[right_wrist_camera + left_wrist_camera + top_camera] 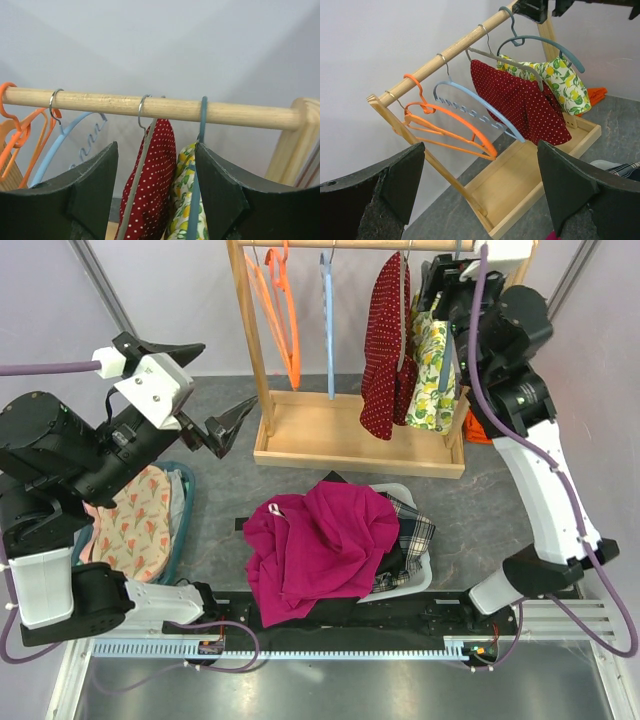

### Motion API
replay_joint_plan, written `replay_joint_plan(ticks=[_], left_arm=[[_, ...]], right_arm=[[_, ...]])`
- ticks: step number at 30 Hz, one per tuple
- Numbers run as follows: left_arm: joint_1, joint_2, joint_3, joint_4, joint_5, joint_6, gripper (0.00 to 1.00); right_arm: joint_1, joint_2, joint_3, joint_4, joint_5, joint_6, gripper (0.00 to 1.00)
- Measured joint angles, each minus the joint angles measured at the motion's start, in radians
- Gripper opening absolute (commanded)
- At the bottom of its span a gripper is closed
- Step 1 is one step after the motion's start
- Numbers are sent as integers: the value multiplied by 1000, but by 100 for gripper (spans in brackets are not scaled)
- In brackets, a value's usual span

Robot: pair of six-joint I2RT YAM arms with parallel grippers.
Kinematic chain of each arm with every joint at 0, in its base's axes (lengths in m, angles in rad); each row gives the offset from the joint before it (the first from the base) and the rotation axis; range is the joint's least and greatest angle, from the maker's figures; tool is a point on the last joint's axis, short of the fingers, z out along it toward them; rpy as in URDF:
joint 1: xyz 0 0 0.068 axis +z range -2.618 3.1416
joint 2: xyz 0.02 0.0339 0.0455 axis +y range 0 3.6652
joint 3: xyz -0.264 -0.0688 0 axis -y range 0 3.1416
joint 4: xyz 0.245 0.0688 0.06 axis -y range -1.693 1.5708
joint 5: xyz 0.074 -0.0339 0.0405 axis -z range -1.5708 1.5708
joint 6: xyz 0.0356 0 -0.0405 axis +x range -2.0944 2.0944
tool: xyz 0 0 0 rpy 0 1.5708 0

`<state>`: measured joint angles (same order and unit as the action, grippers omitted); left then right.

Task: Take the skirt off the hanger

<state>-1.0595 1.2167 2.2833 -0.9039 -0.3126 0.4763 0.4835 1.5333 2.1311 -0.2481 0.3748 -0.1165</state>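
Step in hand, I'd say: approach, no grasp yet. My right gripper (pixel 156 150) sits up at the round pale wooden rod (pixel 165 107), far right, jaws parted with nothing between them. It faces the red white-dotted skirt (pixel 152 190): thin, limp, flared cloth draped over a slim grey hanger with a wire hook (pixel 506 63). Just beside it on the right is a lemon-print cloth (pixel 432 375) on a teal plastic hanger (pixel 550 44). That the red one is the skirt is my call from shape only. Left gripper (pixel 225 380) hovers near left, spread wide, empty. Next move calls for pinching only the red cloth, not the lemon print, and sliding it off. I expect the hanger to swing on its hook.
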Motion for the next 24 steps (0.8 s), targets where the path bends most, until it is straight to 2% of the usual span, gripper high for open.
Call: replay_joint_plan(ticks=[11,16,24], left_arm=[[7,-10,-147,8,32,-32,99],[18,8,-156,0,36,-37,99],[27,-23,-156,1,53,-40,99]], right_arm=[[-3,216,48,-161,-60,104,68],[-3,235,67,-220,-31,113,66],[-3,231,87,-226,-14,102,65]])
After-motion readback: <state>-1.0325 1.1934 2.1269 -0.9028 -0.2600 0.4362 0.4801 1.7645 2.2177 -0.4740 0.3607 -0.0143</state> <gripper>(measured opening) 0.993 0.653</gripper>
